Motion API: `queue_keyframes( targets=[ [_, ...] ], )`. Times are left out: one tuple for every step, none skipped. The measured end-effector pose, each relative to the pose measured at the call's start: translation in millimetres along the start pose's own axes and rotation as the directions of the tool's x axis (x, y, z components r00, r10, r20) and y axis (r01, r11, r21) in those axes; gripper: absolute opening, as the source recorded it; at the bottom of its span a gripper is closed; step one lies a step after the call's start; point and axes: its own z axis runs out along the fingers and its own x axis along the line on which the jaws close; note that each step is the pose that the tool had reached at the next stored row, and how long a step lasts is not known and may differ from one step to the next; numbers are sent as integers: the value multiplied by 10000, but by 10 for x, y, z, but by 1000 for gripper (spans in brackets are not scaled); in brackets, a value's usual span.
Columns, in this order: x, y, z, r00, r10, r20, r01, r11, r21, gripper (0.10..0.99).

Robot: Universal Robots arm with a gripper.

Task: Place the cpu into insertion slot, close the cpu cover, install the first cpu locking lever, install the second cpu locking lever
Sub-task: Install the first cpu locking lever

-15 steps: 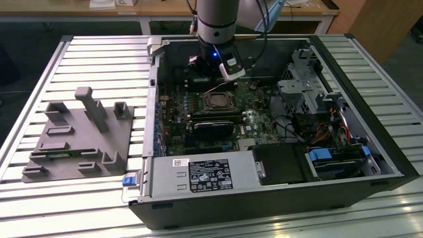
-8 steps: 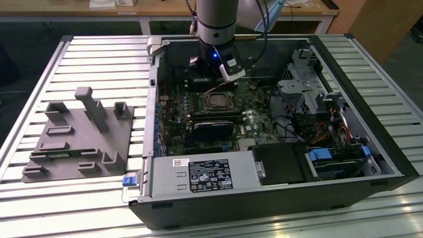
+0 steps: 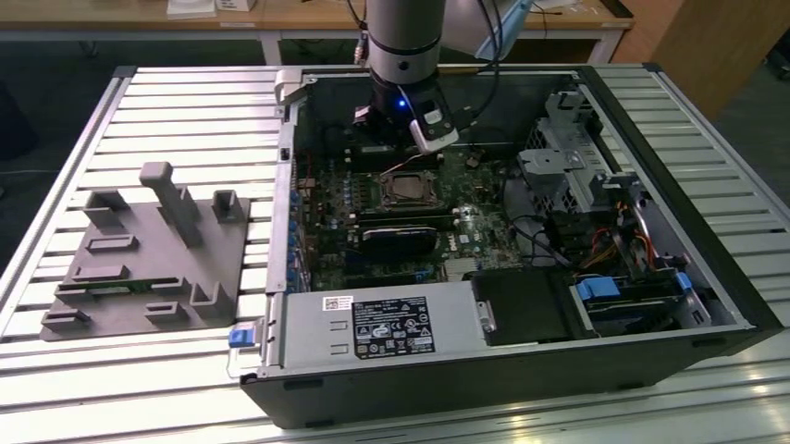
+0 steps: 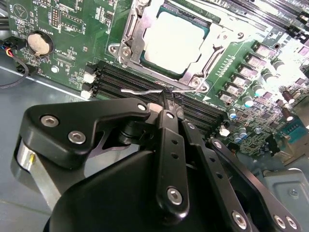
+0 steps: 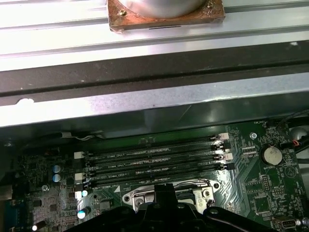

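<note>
My black linkage gripper (image 4: 166,99) has its jaws drawn tight together, tips right on the thin silvery wire locking lever (image 4: 140,90). Can't tell if the wire is pinched or just pressed. The lever stands free above the long black memory slots (image 4: 120,77), unhooked, so I judge the lever step is in hand. Just beyond, the small square silvery-topped cpu (image 4: 176,41) sits in the silver-rimmed square insertion slot (image 4: 115,50), and the thin silvery cpu cover (image 4: 217,38) looks flat over its edges, pinning it. All of it is on the green circuit board (image 4: 63,29). In the exterior view the socket is mid-frame inside the open black computer case (image 3: 494,379). The grey moulded fixture (image 3: 136,259) is lower left on the slatted metal table (image 3: 185,92).
</note>
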Motion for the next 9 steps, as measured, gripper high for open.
queue_keyframes(
  targets=[
    [0,0,0,10000,0,0,0,10000,0,106],
    [0,0,0,10000,0,0,0,10000,0,106],
    [0,0,1,10000,0,0,0,10000,-1,106],
    [0,0,0,10000,0,0,0,10000,0,106],
    [0,0,1,10000,0,0,0,10000,-7,106],
    [0,0,2,10000,0,8,0,10000,-12,106],
    [2,-1,5,10000,-11,55,11,10000,-19,106],
    [3,-2,8,9999,-25,120,26,10000,-30,106],
    [3,-3,12,9998,-38,178,38,10000,-42,106]
  ],
)
